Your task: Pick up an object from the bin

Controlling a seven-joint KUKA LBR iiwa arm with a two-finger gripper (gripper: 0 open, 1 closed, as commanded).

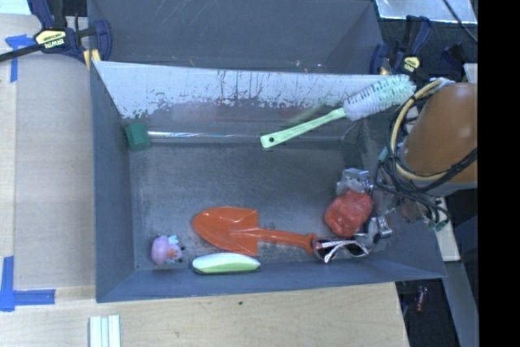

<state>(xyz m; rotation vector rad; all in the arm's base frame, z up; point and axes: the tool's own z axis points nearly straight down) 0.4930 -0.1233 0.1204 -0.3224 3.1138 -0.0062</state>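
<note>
The grey metal bin (110,199) has a scuffed, speckled floor, and its pale back wall is streaked with dark scratches. A green bottle brush (325,119) leans along that wall. The gripper (363,189) is low at the floor's right end, right by a red lumpy thing (348,214). I cannot tell whether it is wide, narrow or holding the lump. An orange toy shovel (231,228) lies just to the left.
</note>
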